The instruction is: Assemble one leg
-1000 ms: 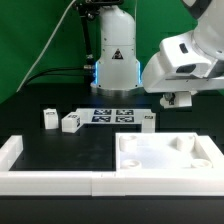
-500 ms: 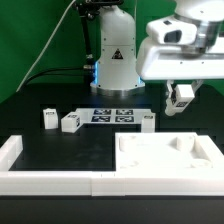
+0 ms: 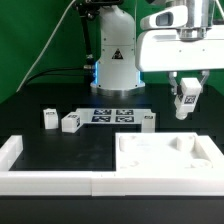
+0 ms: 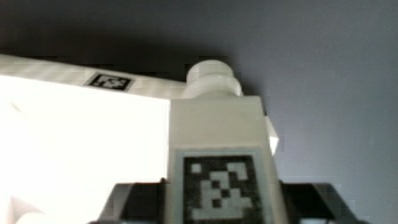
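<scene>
My end effector (image 3: pixel 186 104) is clamped on the leg (image 3: pixel 186 96), which hangs in the air, clear of the desk (image 3: pixel 60 150). It is above the panel (image 3: pixel 165 165) at the desk's near edge, toward the exterior view's right. A spare leg (image 3: pixel 148 121) stands just beside the marker board (image 3: pixel 112 115).

place: robotics lab | evidence: green backdrop (image 3: pixel 35 35), black table (image 3: pixel 70 148), tagged marker board (image 3: pixel 112 116), cabled arm base (image 3: pixel 115 60)

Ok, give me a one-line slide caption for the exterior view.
Gripper holds one leg clear of the table, near the white square panel.
</scene>
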`<state>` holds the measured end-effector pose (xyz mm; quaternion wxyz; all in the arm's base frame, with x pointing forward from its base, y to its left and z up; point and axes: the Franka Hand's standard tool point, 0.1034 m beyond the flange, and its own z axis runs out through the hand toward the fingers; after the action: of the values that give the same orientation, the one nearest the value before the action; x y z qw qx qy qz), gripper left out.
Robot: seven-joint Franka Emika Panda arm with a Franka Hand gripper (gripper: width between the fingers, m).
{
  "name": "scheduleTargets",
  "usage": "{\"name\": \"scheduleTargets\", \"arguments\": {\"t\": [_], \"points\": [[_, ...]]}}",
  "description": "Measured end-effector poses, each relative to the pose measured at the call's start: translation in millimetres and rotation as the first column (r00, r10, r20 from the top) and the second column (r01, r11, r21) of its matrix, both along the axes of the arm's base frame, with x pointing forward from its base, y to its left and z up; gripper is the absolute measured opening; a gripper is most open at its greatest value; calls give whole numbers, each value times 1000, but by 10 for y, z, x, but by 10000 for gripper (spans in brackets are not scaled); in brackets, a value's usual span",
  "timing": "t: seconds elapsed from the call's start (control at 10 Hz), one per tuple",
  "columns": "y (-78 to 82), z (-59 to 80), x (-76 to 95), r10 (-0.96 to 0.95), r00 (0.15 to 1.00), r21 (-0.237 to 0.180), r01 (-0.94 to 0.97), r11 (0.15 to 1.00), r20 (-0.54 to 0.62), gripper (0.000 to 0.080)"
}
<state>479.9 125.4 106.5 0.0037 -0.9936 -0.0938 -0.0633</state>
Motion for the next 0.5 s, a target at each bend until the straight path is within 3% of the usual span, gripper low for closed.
{"name": "scheduleTargets", "arguments": {"t": [0.3,0.4,0.5], "points": [[5,-29,-15,4,1000,2,-4,1000,1,291],[-5,-107,-33,22,1000,10,-23,1000,18,291],[-80,-105,83,64,998,1,-64,998,2,291]]}}
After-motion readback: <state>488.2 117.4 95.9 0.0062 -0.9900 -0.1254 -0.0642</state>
